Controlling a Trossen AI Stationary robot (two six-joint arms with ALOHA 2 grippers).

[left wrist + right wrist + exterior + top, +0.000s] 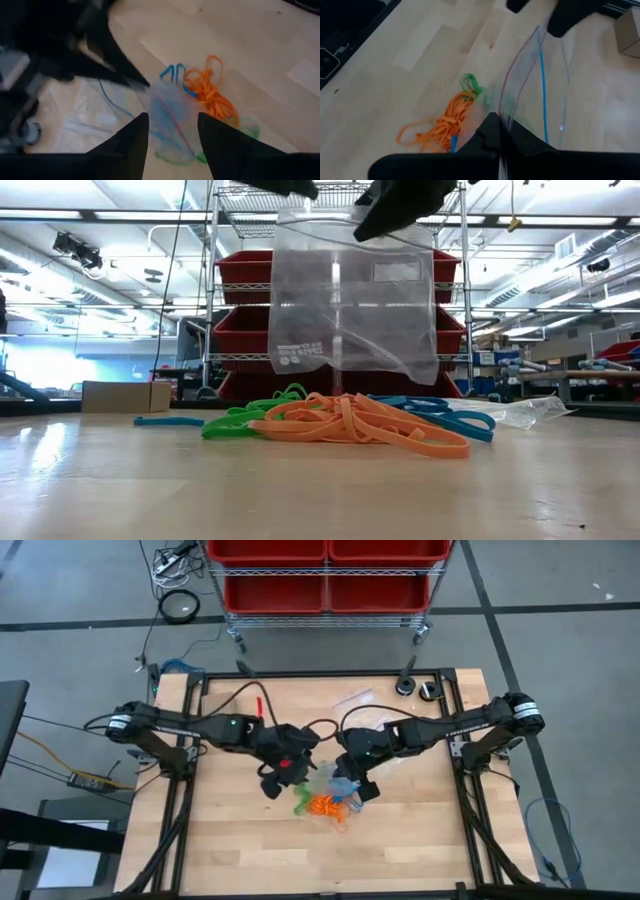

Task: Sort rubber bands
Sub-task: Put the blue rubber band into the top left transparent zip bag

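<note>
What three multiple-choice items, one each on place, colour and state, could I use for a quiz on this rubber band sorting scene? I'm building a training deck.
1. Where does the clear zip bag hang?
A. Above the pile of rubber bands
B. Flat at the table's far left corner
C. Inside a red bin

2. Which colour of bands lies foremost in the pile in the low view?
A. Purple
B. Orange
C. Black

3. How does the right hand stand?
A. Wide open, away from the bag
B. Shut on a cardboard box
C. Shut on the bag's edge

Answers:
1 A: the low view shows the bag hanging over the bands, held from above.
2 B: orange loops lie in front, green and blue beside and behind them.
3 C: the right wrist view shows the fingers pinched together on the bag's rim, while the left hand has its fingers apart.
</note>
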